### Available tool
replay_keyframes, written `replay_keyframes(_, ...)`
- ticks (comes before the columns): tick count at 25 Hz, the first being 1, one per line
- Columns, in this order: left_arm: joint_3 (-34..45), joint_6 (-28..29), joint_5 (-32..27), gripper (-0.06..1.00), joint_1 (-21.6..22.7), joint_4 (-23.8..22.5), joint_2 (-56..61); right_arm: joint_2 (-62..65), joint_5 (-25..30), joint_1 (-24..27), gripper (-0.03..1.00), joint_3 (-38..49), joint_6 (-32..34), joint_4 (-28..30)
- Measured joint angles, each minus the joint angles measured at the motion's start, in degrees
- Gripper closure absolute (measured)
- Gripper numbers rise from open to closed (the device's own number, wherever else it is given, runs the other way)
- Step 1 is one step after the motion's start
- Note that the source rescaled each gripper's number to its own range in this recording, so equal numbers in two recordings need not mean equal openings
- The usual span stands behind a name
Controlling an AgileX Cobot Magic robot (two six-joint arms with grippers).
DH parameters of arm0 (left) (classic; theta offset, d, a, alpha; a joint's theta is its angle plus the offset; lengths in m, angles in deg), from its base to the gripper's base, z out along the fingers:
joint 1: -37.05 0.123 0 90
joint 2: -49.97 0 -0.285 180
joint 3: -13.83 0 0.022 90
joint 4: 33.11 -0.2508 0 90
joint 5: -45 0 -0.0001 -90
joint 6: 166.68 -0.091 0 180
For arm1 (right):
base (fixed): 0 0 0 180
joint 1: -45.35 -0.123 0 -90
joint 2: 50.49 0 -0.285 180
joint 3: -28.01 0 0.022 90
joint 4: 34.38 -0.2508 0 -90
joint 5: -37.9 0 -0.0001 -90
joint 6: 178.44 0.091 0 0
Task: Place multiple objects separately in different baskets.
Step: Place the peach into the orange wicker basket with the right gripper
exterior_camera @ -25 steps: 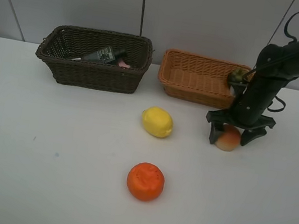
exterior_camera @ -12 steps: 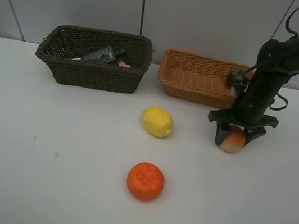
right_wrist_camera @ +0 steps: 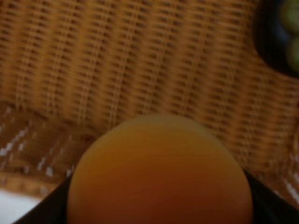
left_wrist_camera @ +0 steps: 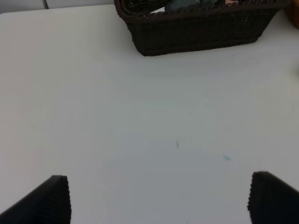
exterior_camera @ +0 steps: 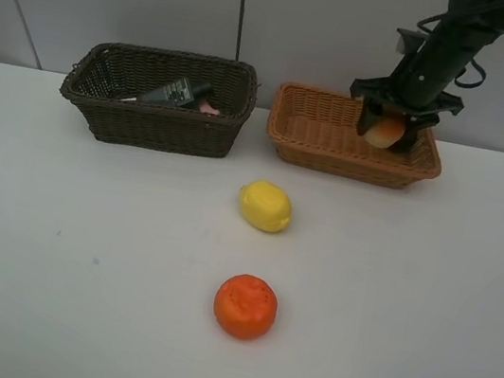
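peach (exterior_camera: 386, 132) in right gripper (exterior_camera: 387, 134) above tan basket (exterior_camera: 321, 147)

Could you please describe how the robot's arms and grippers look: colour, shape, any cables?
The right arm is black and tubular, with a black cable looping beside its wrist. The right gripper is black too: a wide crossbar carrying two short fingers. Of the left gripper only two black fingers show, their edges finely ribbed. No markings are visible.
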Motion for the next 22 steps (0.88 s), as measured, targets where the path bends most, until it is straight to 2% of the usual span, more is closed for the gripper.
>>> replay_keyframes(3,0.0,0.0,0.0,-0.06,0.0,0.0,0.0,-5.4,1.6,0.0,0.79,-5.7,1.5,-0.3)
replay_keyframes(6,0.0,0.0,0.0,-0.06,0.0,0.0,0.0,-7.9,3.7,0.0,0.25,-8.1,2.4,1.5)
replay_keyframes(7,0.0,0.0,0.0,-0.06,0.0,0.0,0.0,-8.1,4.4,0.0,0.14,-8.3,2.4,2.3)
replay_keyframes(9,0.0,0.0,0.0,-0.06,0.0,0.0,0.0,-8.1,4.9,0.0,0.05,-8.4,2.4,3.0)
replay_keyframes(10,0.0,0.0,0.0,-0.06,0.0,0.0,0.0,-8.1,5.2,0.0,0.02,-8.5,2.4,3.2)
replay_keyframes(13,0.0,0.0,0.0,-0.06,0.0,0.0,0.0,-7.9,6.7,0.0,0.01,-9.5,2.4,3.1)
replay_keyframes(17,0.0,0.0,0.0,-0.06,0.0,0.0,0.0,-5.2,10.2,0.0,0.01,-10.6,2.5,-0.8)
replay_keyframes(22,0.0,0.0,0.0,-0.06,0.0,0.0,0.0,1.5,10.4,-0.5,0.01,-9.7,2.5,-4.8)
